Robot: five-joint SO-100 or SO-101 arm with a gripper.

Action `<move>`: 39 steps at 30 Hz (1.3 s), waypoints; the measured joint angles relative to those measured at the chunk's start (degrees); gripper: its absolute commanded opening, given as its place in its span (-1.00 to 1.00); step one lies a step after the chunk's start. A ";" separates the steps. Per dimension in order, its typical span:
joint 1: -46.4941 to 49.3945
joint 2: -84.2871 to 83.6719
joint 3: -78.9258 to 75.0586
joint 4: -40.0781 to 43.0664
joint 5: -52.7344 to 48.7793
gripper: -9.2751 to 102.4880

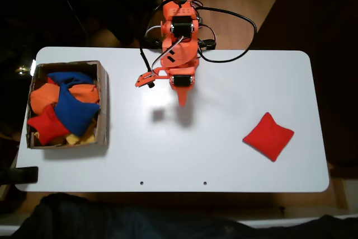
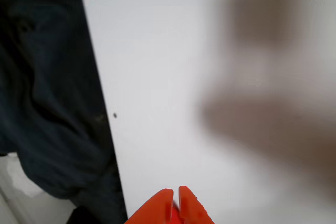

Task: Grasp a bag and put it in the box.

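Two views give us different parts of this scene. In the fixed view we see the whole white table [image 1: 224, 155], with the orange arm [image 1: 178, 43] at the upper centre of the frame and its gripper [image 1: 183, 98] pointing down toward the table's middle, holding nothing. The red bag [image 1: 268, 135] lies flat at the right of the frame, well apart from the gripper, with bare table between them. The box [image 1: 103, 104] sits at the left of the frame, along the table's left edge, and already holds a heap of beanbags: a blue one [image 1: 75, 110], orange ones [image 1: 45, 96] and another red one [image 1: 47, 124]. Black cables [image 1: 235, 54] loop behind the arm's base. In the wrist view we see what the fixed view cannot resolve: the two orange fingertips [image 2: 191, 208] at the bottom edge, nearly together with a thin slit between them and nothing gripped. That view also shows the table edge running diagonally, two small holes [image 2: 114, 115] near it, dark fabric [image 2: 47, 103] beyond it at the left, and blurred brownish shadows on the right.
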 measured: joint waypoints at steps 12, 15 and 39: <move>-2.81 -10.46 -12.92 2.46 0.00 -0.83; -3.78 -13.45 -16.44 2.99 0.00 -0.83; -15.38 -35.24 -44.03 6.15 -2.02 -0.83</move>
